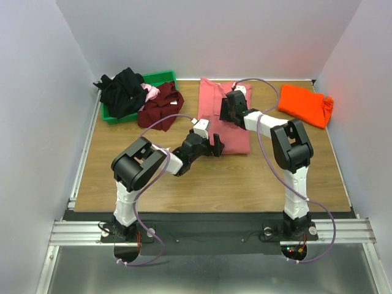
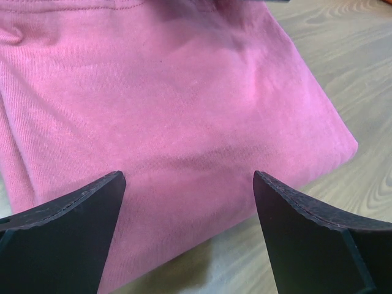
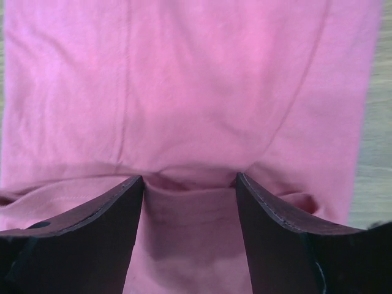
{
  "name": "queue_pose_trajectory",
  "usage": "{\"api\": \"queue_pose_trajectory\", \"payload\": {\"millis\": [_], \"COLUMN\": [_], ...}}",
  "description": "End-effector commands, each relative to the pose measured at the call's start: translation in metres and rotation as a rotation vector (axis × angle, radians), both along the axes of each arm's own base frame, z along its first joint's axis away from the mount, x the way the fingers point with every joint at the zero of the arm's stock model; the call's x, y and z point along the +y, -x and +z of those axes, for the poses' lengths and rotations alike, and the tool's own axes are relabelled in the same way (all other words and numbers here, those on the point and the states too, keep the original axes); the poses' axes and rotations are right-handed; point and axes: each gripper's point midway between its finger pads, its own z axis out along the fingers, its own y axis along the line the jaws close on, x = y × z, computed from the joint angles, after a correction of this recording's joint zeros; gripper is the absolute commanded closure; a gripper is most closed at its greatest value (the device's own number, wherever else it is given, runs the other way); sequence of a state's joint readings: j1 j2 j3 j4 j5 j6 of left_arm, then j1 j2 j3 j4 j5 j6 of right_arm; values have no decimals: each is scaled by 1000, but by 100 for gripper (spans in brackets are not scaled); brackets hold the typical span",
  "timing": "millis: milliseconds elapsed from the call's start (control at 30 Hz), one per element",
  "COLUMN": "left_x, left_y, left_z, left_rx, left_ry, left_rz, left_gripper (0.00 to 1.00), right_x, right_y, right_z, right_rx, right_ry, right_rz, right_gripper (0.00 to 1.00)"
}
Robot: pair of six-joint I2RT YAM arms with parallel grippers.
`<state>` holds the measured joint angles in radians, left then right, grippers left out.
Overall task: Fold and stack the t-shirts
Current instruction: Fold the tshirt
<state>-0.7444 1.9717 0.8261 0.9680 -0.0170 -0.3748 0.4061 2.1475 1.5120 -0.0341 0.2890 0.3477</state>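
A salmon-pink t-shirt [image 1: 237, 136] lies folded into a long rectangle in the middle of the table. My left gripper [image 1: 215, 144] hovers at its near left corner, open wide; in the left wrist view the shirt's folded edge [image 2: 184, 110] lies past the empty gap of that gripper [image 2: 188, 176]. My right gripper [image 1: 225, 113] rests on the far half of the same shirt. Its open jaws [image 3: 190, 177] press into the cloth [image 3: 196, 79], which puckers between the tips. An orange t-shirt [image 1: 303, 105] lies folded at the far right. Black [image 1: 122, 92], light pink [image 1: 150, 92] and maroon [image 1: 160, 107] shirts are heaped at the far left.
A green bin [image 1: 160, 78] at the far left holds the crumpled shirts, with the maroon one spilling over its near rim onto the wood. White walls close in the table on three sides. Both arm bases stand on the rail at the near edge.
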Motion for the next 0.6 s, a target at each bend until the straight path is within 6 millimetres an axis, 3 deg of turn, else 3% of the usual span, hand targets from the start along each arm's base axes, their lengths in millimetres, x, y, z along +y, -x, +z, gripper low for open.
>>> {"api": "queue_pose_trajectory", "payload": {"millis": [0, 167, 200, 233, 267, 300, 400, 433, 467, 567], "left_x": [12, 10, 9, 9, 10, 14, 28, 33, 43, 58], "left_y": [19, 32, 35, 39, 43, 47, 54, 53, 47, 38], "left_z": [-1, 56, 64, 84, 93, 109, 117, 115, 109, 85], "left_rx": [36, -45, -56, -86, -98, -119, -124, -118, -115, -69], "left_ry": [-50, 13, 22, 48, 58, 83, 93, 76, 46, -42], "left_rz": [2, -1, -4, -1, 1, 8, 53, 78, 128, 198], "left_gripper": [2, 2, 2, 2, 2, 2, 1, 1, 1, 1], "right_x": [-11, -27, -30, -34, -35, -42, -50, -49, -55, -65], "right_y": [-9, 8, 13, 22, 29, 46, 84, 87, 104, 134], "right_z": [50, 107, 131, 127, 131, 133, 122, 137, 112, 90], "right_rx": [-102, -191, -231, -218, -222, -218, -184, -215, -164, -120], "right_ry": [29, 28, 13, 19, 4, -6, -55, -80, -83, -100], "right_rz": [-51, -80, -85, -84, -89, -90, -88, -92, -104, -115], "right_gripper": [32, 28, 27, 27, 26, 26, 26, 26, 26, 26]}}
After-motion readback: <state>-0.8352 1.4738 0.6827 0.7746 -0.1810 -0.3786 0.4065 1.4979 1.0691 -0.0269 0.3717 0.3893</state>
